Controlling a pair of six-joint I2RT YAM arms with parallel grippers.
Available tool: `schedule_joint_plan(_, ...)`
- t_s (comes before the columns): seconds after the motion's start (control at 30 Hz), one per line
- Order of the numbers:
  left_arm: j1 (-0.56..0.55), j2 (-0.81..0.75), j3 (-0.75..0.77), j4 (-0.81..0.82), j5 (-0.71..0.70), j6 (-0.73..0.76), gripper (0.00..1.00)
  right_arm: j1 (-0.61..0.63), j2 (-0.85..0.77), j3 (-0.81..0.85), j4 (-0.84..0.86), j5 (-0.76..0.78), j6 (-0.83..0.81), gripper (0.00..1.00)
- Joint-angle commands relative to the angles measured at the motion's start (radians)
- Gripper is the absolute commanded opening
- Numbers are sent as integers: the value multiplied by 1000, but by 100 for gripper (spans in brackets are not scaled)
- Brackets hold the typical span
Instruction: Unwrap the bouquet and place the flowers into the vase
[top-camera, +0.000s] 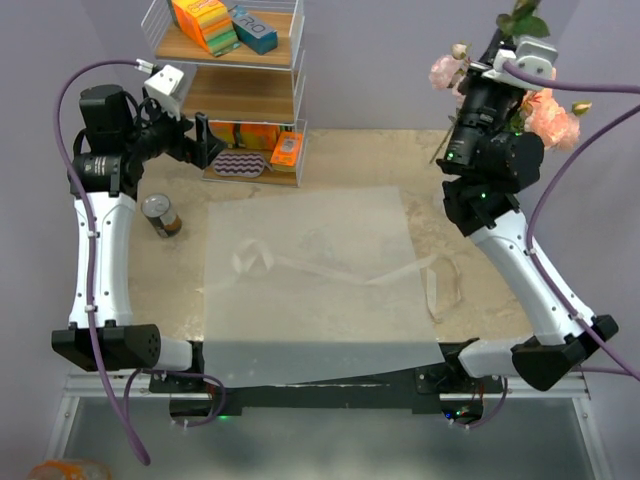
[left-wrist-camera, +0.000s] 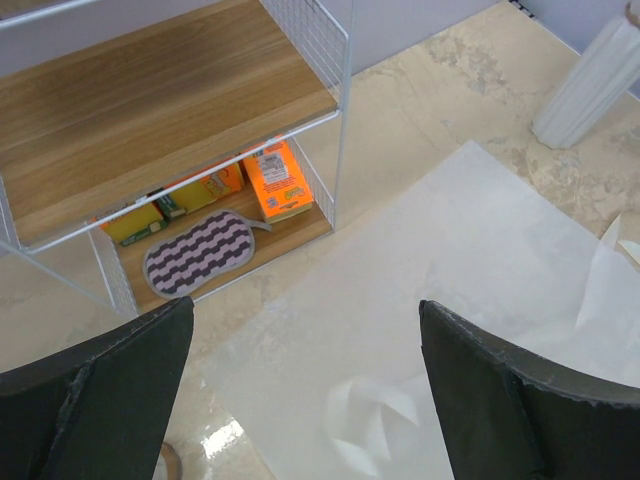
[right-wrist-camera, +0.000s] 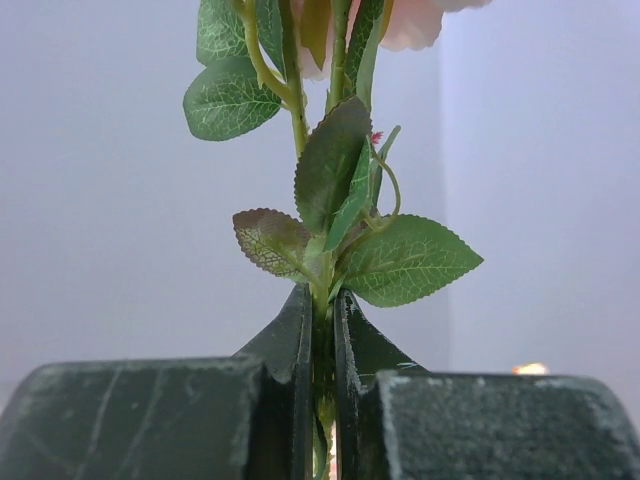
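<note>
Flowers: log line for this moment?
right gripper: shut on flowers, raised | left gripper: open, empty | wrapping paper: flat | vase: upright

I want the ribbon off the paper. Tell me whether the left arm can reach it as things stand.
Probably yes: the left gripper is open and empty, and the ribbon lies exposed on the flat paper with nothing across the path.

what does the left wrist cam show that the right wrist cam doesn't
Only left wrist: the wire shelf, orange box, striped pad, spread paper sheet, the vase, and the left gripper with jaws wide apart. Only right wrist: the flowers, stems pinched by the right gripper, jaws shut, against a blank wall. Shared: nothing except that each shows its own dark jaws.
</note>
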Motion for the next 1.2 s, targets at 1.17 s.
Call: schedule_joint_plan(1.17,35,182,90,53,150,-5,99,-226,158,-376,1070,-189,-419,0)
